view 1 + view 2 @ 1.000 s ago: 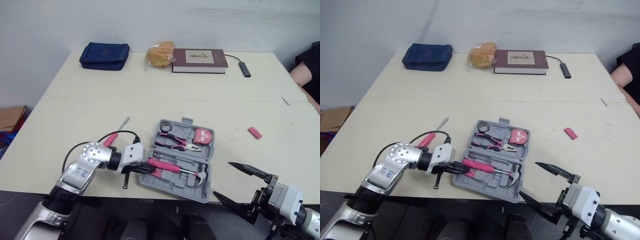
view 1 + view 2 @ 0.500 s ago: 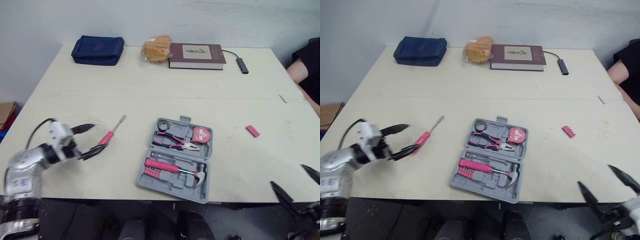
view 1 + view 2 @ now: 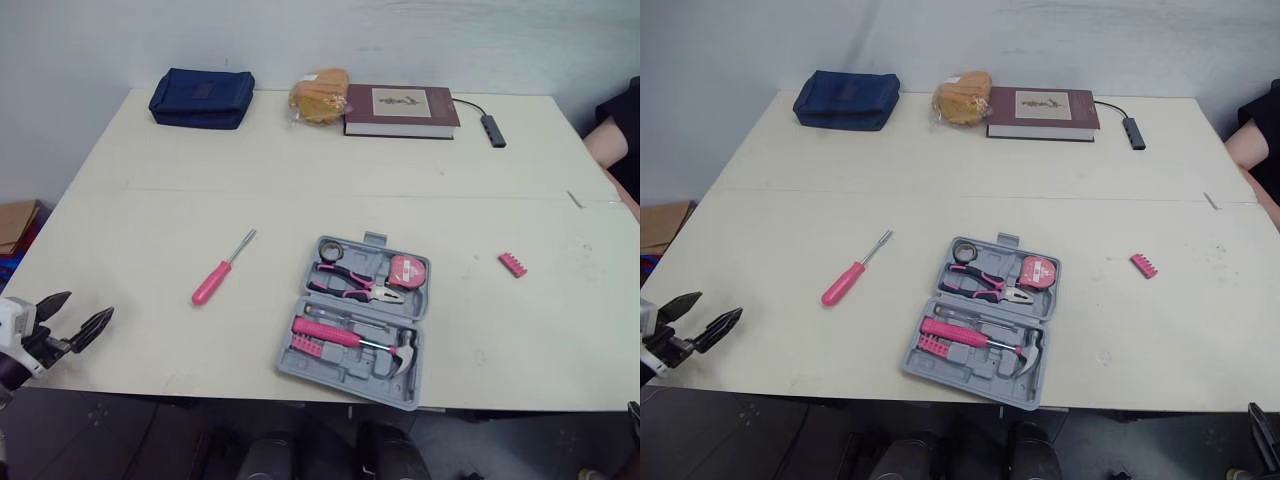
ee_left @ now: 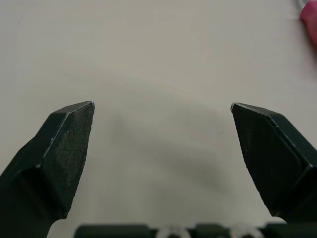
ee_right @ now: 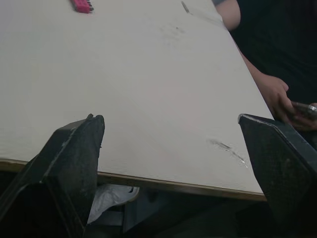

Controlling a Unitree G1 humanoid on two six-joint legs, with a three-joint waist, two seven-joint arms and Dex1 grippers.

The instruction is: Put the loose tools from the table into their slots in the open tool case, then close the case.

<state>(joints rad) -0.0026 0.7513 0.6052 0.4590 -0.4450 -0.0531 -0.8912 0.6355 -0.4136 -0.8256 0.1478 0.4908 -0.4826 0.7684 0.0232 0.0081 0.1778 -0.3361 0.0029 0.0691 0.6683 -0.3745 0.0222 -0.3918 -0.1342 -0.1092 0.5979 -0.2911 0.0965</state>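
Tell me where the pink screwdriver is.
In the left eye view, the screwdriver lies loose on the table, on the robot's left, a short way left of the open case.

On the surface (image 3: pixel 300 180), the screwdriver (image 3: pixel 222 268) lies ahead and right of the left hand (image 3: pixel 78 311), the tool case (image 3: pixel 345 367) farther right, the bit holder (image 3: pixel 512 264) beyond it

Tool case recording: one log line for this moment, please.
tool case: open, partly filled | screwdriver: loose, left of case | pink bit strip: loose, right of case | left gripper: open, empty | right gripper: open, empty
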